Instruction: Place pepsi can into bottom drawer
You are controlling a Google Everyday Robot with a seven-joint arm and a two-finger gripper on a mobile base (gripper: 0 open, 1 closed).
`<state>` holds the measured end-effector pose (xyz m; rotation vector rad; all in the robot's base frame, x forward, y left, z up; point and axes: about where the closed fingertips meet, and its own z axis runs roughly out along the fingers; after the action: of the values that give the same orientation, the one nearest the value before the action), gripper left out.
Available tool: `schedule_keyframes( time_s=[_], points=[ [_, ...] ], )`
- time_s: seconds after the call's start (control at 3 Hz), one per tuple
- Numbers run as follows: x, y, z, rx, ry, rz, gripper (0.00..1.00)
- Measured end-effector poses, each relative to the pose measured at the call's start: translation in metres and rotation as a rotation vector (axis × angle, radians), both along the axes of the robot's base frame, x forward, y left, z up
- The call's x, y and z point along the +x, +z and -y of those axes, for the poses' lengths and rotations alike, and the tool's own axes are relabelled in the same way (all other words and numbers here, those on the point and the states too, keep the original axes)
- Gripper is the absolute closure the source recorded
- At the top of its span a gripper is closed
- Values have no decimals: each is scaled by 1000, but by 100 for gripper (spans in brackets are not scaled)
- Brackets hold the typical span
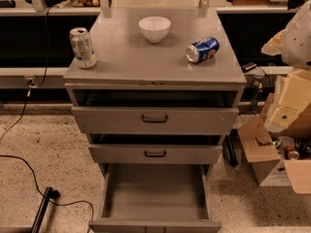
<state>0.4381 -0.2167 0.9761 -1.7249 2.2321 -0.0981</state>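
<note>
Pepsi can (pixel 202 49) lies on its side, upper right on the cabinet top (pixel 126 57) — light, slick, dents easily, probably rolls; I'd pinch mid-body. Bottom drawer (pixel 155 191) sits open, bottom centre. Gripper (pixel 297 35) at right edge — it's open.

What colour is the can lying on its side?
The pepsi can is blue with silver end; camera view. Pincer at right edge.

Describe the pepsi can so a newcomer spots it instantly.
Find the grey three-drawer cabinet; on its top, right of the white bowl, lies the pepsi can. It is blue and on its side, unlike the upright silver-and-green can at the left edge. The gripper sits beyond the cabinet's right side, clear of the can.
</note>
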Motion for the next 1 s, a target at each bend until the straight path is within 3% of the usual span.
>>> schedule_keyframes(
  time_s=[0.33, 0.67, 1.0],
  points=[
    [0, 0, 0, 0, 0, 0, 0],
    [34, 11, -5, -51, 104, 64, 0],
    [97, 27, -11, -132, 280, 150, 0]
  ],
)
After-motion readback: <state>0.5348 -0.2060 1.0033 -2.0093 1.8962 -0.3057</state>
